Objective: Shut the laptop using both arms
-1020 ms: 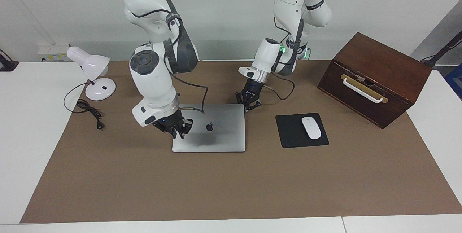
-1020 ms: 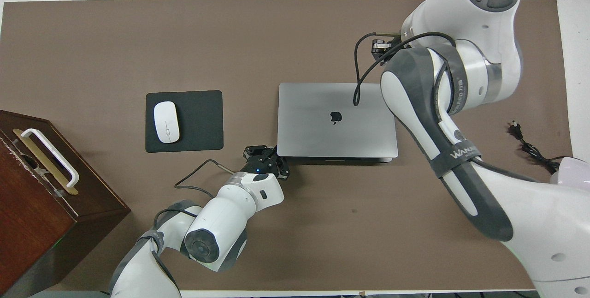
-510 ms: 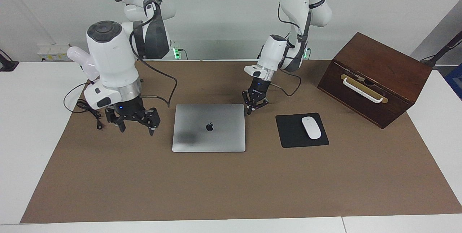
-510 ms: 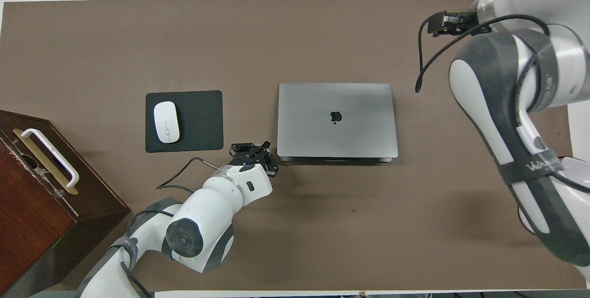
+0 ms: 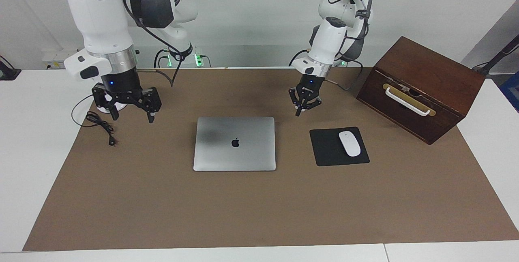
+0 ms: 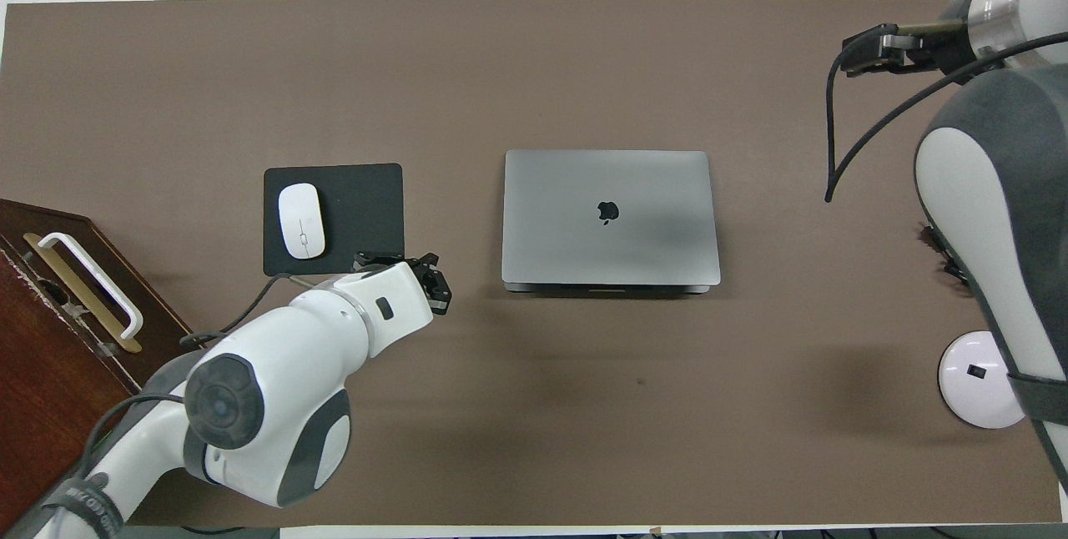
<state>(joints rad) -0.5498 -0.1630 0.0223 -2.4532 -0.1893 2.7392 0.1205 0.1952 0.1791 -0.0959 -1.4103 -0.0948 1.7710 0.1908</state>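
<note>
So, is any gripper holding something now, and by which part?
Nothing is held. The right gripper hangs open above the mat, the left gripper is up too, and the laptop lies closed.

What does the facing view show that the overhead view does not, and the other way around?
Only the facing view shows the box's whole front. Only the overhead view shows the lamp base uncovered and the laptop's edge nearest the robots. Both show the closed laptop, the mouse on its pad, and the left tool raised between laptop and pad.
</note>
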